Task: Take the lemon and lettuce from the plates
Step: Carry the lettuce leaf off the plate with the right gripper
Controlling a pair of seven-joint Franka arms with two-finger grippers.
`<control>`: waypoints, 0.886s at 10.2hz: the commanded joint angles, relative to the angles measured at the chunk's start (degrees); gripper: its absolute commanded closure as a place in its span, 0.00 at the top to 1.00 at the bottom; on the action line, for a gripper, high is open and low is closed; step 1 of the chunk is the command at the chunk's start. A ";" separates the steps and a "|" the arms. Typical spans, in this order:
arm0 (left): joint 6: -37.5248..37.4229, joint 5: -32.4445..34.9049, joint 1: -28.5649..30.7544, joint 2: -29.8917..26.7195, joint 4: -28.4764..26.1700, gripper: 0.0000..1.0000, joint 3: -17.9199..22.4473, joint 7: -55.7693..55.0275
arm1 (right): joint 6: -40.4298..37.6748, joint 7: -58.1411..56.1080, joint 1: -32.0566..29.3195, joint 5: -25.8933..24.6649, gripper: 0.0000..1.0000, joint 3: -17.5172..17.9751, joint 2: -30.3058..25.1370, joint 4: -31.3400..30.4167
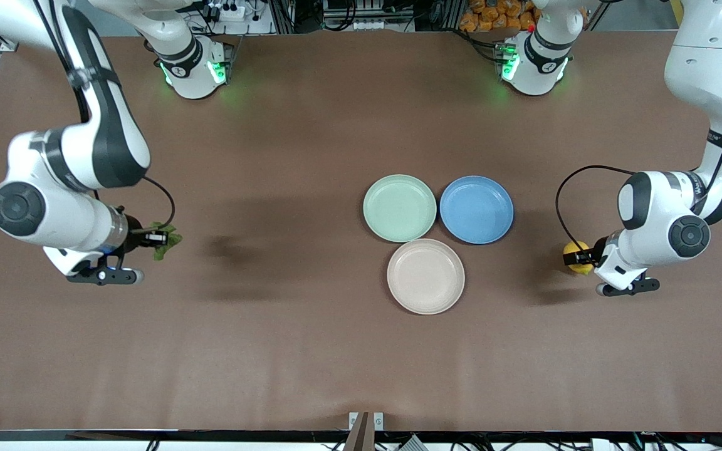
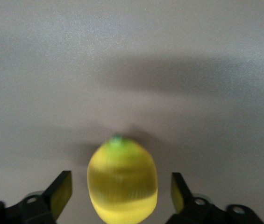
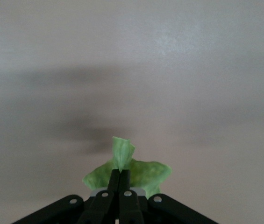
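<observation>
The yellow lemon [image 1: 574, 252] is at the left arm's end of the table, off the plates. My left gripper [image 1: 579, 257] is open around it. In the left wrist view the lemon [image 2: 122, 179] is blurred between the two fingers of the left gripper [image 2: 120, 175], with a gap on each side. My right gripper [image 1: 158, 238] is over the brown table at the right arm's end, shut on the green lettuce [image 1: 168, 240]. In the right wrist view the lettuce [image 3: 146, 174] sticks out past the closed tips of the right gripper [image 3: 121, 173]. The mint green plate [image 1: 400, 207] and the beige plate [image 1: 425, 275] hold nothing.
A blue plate [image 1: 476, 209] lies beside the mint one, toward the left arm's end; the beige plate is nearer the front camera than both. The three plates touch near the table's middle. Both arm bases stand along the table edge farthest from the front camera.
</observation>
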 commanded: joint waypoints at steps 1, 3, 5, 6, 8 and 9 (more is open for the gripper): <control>-0.53 1.10 -0.62 0.24 1.87 1.00 -0.56 -0.22 | 5.62 -0.46 -2.29 0.80 0.00 0.86 4.25 -1.36; -0.53 0.40 -2.81 -0.11 3.02 1.00 -0.91 -1.62 | 9.84 -0.55 -4.40 0.71 0.00 0.86 8.21 -1.27; -0.44 0.39 -4.75 -0.37 3.11 1.00 -1.00 -5.48 | 13.09 -0.64 -4.85 0.10 0.00 0.86 10.33 -1.10; -0.44 0.31 -4.58 -0.90 2.85 1.00 -1.70 -6.45 | 15.02 -0.72 -5.20 -0.08 0.00 0.86 11.99 -0.83; -0.44 0.22 -3.17 -2.48 0.49 1.00 -3.37 -6.72 | 17.24 -0.81 -6.43 -0.08 0.00 0.86 14.90 0.74; -0.44 -0.04 -3.00 -4.66 -1.79 1.00 -3.46 -6.81 | 17.33 -0.81 -6.86 -0.17 0.13 0.86 15.87 1.97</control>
